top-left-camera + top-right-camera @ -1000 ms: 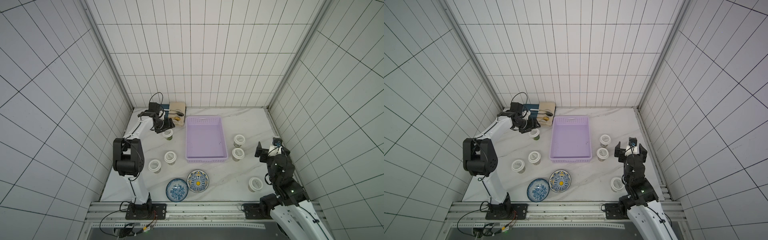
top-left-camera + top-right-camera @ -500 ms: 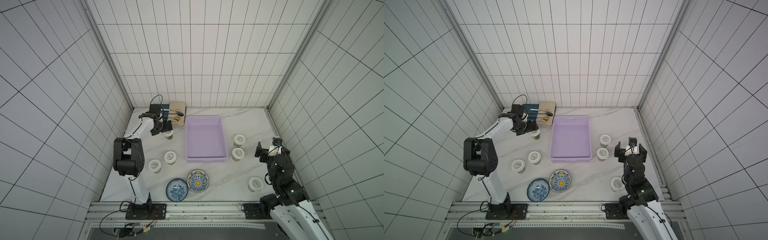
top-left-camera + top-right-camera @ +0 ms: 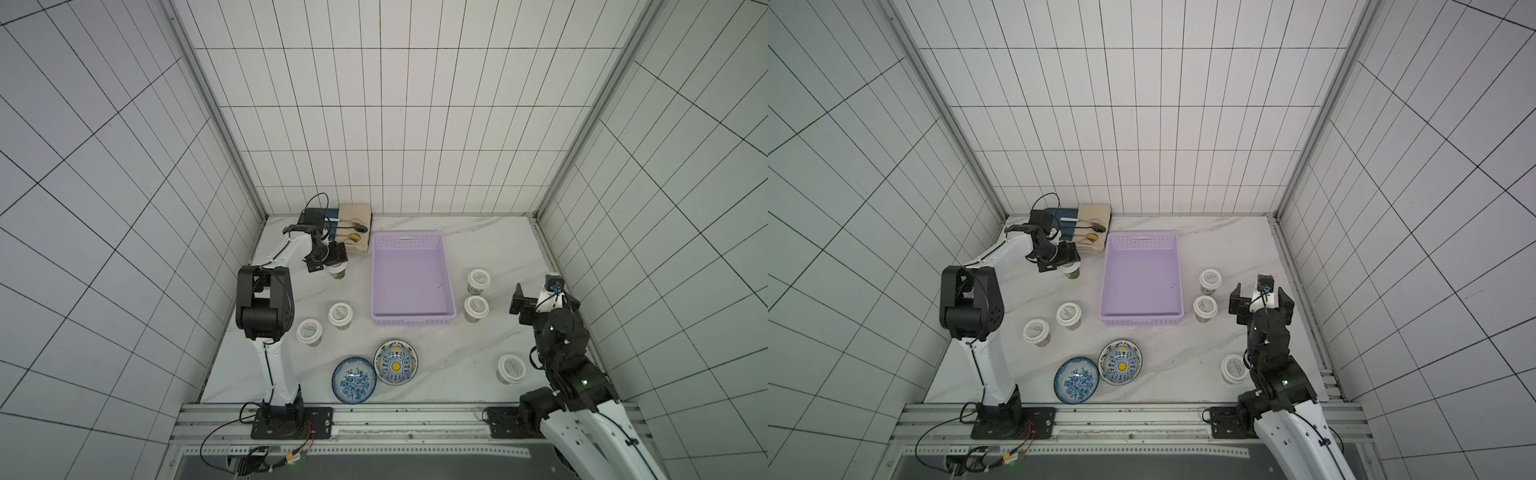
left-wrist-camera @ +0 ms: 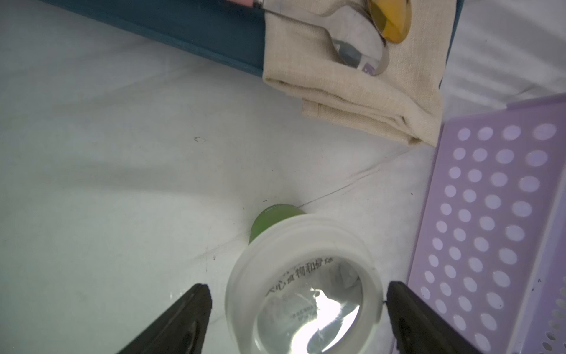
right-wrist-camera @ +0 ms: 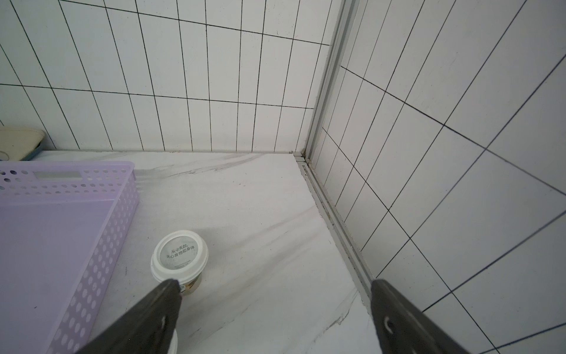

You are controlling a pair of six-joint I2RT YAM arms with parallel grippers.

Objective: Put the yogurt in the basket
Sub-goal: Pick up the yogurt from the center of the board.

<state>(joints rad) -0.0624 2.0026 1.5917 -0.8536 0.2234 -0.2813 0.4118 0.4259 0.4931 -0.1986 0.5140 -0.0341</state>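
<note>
Several yogurt cups with white lids stand on the marble table around the lilac basket [image 3: 413, 322] [image 3: 1141, 319], which holds nothing. My left gripper [image 3: 334, 259] [image 3: 1069, 259] [image 4: 298, 289] is open, straddling the back-left yogurt cup [image 3: 338, 273] [image 4: 303, 275]. A gap shows at one finger [image 4: 190, 309], and the other finger sits right at the lid's edge. Two cups [image 3: 340, 314] [image 3: 309, 331] stand left of the basket and two [image 3: 478, 279] [image 3: 475, 306] to its right. My right gripper [image 3: 540, 297] [image 3: 1260, 305] [image 5: 274, 286] hangs open and empty beside that pair.
Two patterned blue bowls [image 3: 354, 380] [image 3: 396, 362] sit near the front edge. Another cup [image 3: 511, 368] stands front right by the right arm. A dark blue tray [image 4: 199, 33] with a beige cloth [image 3: 355, 224] and spoons lies at the back left. Tiled walls close in on three sides.
The left gripper's jaws have spread wide and come down around the back-left cup. The right arm has not moved.
</note>
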